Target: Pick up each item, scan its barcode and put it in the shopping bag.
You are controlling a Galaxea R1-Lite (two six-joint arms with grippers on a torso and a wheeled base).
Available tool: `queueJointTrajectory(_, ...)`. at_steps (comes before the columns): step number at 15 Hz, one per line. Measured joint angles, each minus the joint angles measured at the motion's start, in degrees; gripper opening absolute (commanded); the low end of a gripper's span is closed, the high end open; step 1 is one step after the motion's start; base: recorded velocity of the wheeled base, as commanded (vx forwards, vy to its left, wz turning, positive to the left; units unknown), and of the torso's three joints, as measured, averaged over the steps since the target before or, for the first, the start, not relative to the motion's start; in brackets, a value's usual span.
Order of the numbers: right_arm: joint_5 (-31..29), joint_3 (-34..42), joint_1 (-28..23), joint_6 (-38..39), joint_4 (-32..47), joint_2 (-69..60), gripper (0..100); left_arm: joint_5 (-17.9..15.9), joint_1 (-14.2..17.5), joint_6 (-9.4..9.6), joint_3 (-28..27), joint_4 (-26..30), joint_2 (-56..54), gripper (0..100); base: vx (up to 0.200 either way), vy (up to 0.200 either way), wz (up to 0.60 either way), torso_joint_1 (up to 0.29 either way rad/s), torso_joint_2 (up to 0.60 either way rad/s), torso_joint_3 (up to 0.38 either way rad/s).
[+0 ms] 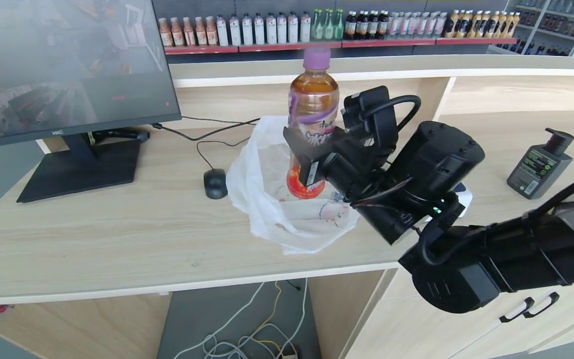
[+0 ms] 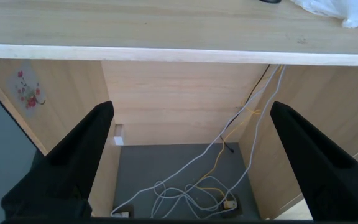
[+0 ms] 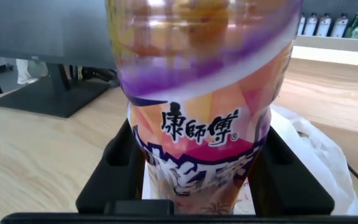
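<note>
A: Where is the bottle point(image 1: 313, 124) sitting right now?

B: It is hanging upright in the right end effector point(image 1: 314, 157), whose fingers are pinching it around the label, low on its body. Its purple cap is pointing up and its base is hovering at the open mouth of the shopping bag point(image 1: 267, 199). I cannot tell whether the base is already dipping inside or only hanging over it.

A: So the bagging step is under way?

B: That is how I am reading it. The right wrist view is showing the bottle point(image 3: 204, 112) gripped between both pads of the right end effector point(image 3: 204, 193), so it is not released yet. Whether its barcode has been scanned, the pictures are not telling me.

A: Is anything lying in the bag?

B: The bag is slumping crumpled on the bench point(image 1: 117, 234), and I cannot make out any contents.

A: What is waiting?

B: A dark pump bottle point(image 1: 538, 167) is standing on the bench, well apart from the bag, so at least one more item looks left to do.

A: And the other arm?

B: The left end effector point(image 2: 191, 162) is hanging spread and empty in front of the bench edge.
</note>
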Motion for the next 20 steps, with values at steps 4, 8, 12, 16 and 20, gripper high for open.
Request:
queueJointTrajectory(4, -0.11, -8.64, -1.49, -0.02, 6.46, 4.22, 0, -0.02, 0.0, -0.02, 0.0, 0.0, 0.0, 100, 0.0, 0.0, 0.0, 0.0, 0.0, 0.0)
queueJointTrajectory(8, 0.04, -17.47, -4.08, -0.05, 12.18, 7.79, 0, 0.0, 0.02, 0.0, 0.0, -0.02, 0.0, 100, 0.0, 0.0, 0.0, 0.0, 0.0, 0.0)
queueJointTrajectory(12, 1.29, -27.83, -5.18, 0.74, 18.9, 12.34, 0, 0.0, 0.05, 0.0, 0.0, 0.0, 0.0, 100, 0.0, 0.0, 0.0, 0.0, 0.0, 0.0)
queueJointTrajectory(16, 1.4, -35.39, -5.57, 1.94, 22.72, 16.84, 0, 0.02, 0.0, 0.0, 0.0, 0.0, 0.0, 100, 0.0, 0.0, 0.0, 0.0, 0.0, 0.0)
queueJointTrajectory(20, 1.38, -38.73, -5.66, 2.41, 23.32, 20.11, 0, 0.02, 0.02, 0.0, 0.0, 0.0, 0.0, 100, 0.0, 0.0, 0.0, 0.0, 0.0, 0.0)
